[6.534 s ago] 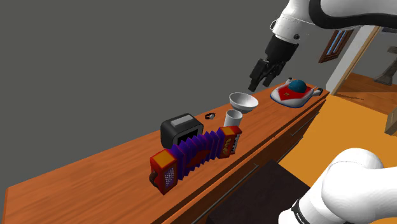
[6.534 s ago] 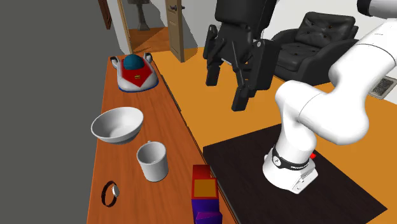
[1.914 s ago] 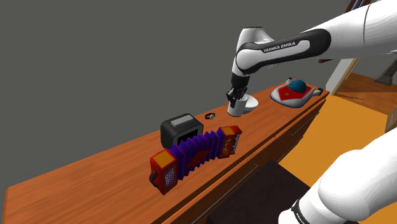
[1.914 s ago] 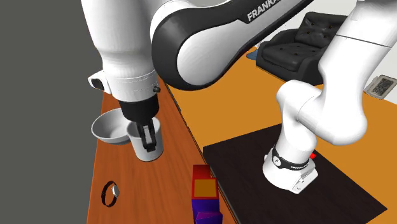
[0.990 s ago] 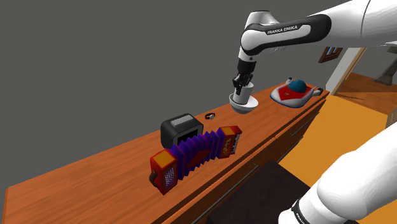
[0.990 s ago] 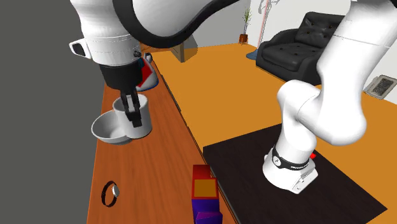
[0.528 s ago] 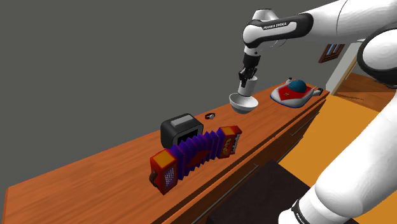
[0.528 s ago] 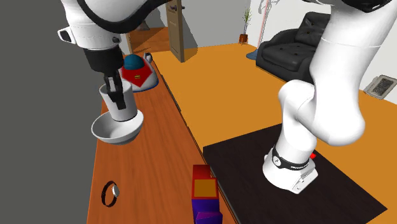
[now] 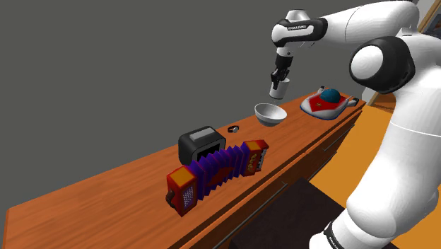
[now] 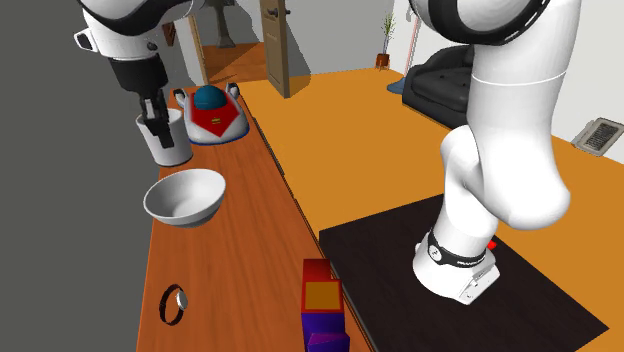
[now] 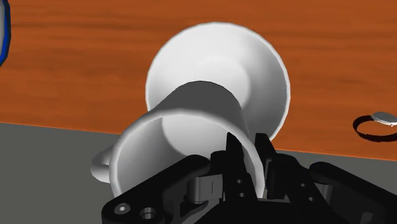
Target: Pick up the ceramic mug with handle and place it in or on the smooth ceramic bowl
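Key relation: bowl (image 9: 270, 113) sits below the mug (image 9: 277, 90) w/ clear air btw them. Mug hangs well above the bowl's rim, not touching. In shoulder view the bowl is down and a bit to that view's left of the mug. In 2nd exterior view the mug (image 10: 170, 145) is above the bowl (image 10: 185, 197) and slightly to that view's left. In wrist view, looking along the gripper (image 11: 253, 167), the bowl (image 11: 261, 70) shows beyond the mug (image 11: 184, 130), its centre not quite in line w/ the mug's base. My read: mug isn't centred over the bowl yet, so a small sideways correction, then a straight drop, seems needed

Gripper (image 9: 279, 79) state: pinching the mug's wall at the rim, one finger inside, one outside; same on the gripper (image 10: 156, 127) in 2nd exterior view. Mug axis approx upright, mouth up, in line w/ the fingers

Mug looks: plain white/grey, straight-sided cylinder, open top, small loop handle (image 11: 102, 167) on the side away from the fingers. Bowl: white, smooth, rounded, upright on the wooden counter (image 9: 141, 184), empty. Risk as I judge it: a rim-only pinch may let the mug tilt on release
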{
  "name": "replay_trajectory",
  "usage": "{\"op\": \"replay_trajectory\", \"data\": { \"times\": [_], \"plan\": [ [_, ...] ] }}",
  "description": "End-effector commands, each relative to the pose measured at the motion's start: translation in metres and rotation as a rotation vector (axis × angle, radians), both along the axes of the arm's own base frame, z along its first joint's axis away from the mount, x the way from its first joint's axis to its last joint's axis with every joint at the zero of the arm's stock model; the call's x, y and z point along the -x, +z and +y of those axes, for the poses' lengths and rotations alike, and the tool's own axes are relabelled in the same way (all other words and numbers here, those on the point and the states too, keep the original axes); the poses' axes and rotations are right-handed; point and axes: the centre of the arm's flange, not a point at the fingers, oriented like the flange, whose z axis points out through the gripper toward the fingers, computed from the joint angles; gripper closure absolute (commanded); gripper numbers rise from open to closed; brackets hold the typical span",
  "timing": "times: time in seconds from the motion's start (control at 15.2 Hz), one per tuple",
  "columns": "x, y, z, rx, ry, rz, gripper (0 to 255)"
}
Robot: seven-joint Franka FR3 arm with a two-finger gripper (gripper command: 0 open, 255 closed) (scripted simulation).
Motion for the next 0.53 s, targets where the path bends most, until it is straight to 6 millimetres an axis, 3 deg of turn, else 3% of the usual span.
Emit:
{"op": "replay_trajectory", "data": {
  "times": [0.0, 0.46],
  "plan": [
    [-0.003, -0.007, -0.009, 0.0, 0.002, -0.001, 255],
    [-0.003, -0.044, -0.009, 0.0, 0.002, -0.001, 255]
  ]
}}
